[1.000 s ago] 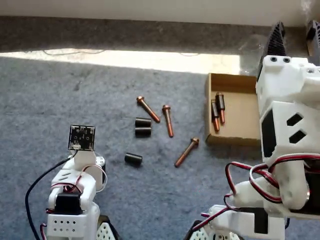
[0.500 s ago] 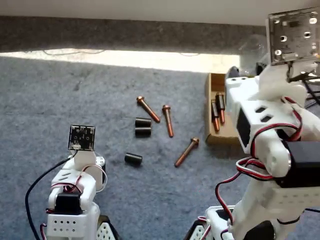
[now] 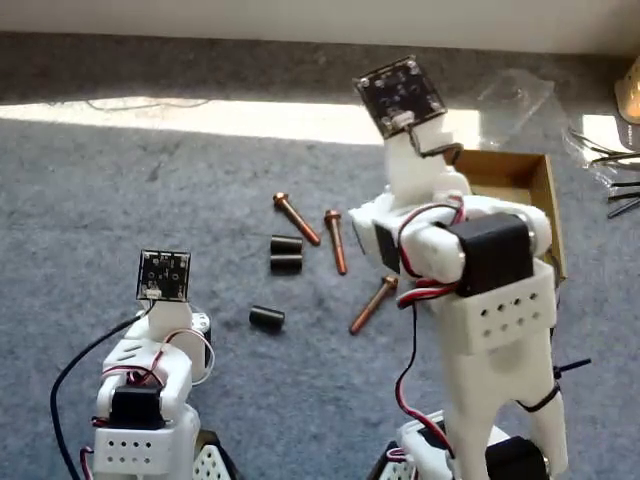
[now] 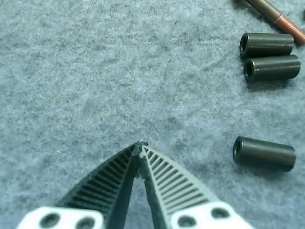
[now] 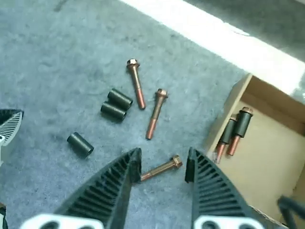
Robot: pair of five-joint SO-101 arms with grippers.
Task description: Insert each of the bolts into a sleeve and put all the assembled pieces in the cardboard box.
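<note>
Three copper bolts (image 3: 296, 218) (image 3: 335, 240) (image 3: 373, 304) and three black sleeves (image 3: 286, 245) (image 3: 286, 264) (image 3: 267, 318) lie loose on the grey carpet. My right gripper (image 5: 163, 164) hangs open above the nearest bolt (image 5: 161, 169), which shows between its fingers. The cardboard box (image 5: 271, 160) holds two assembled pieces (image 5: 240, 128) (image 5: 226, 138). My left gripper (image 4: 140, 145) is shut and empty, low over bare carpet, apart from a single sleeve (image 4: 263, 153) and the sleeve pair (image 4: 267, 44) (image 4: 271, 67).
The right arm (image 3: 470, 260) hides much of the cardboard box (image 3: 520, 170) in the high view. A clear plastic bag (image 3: 515, 95) lies behind the box. Cables (image 3: 610, 150) lie at the far right. The left arm's base (image 3: 145, 400) sits at the near left.
The right arm has swung left from over the cardboard box to above the loose bolts. The left arm, bolts and sleeves have not moved.
</note>
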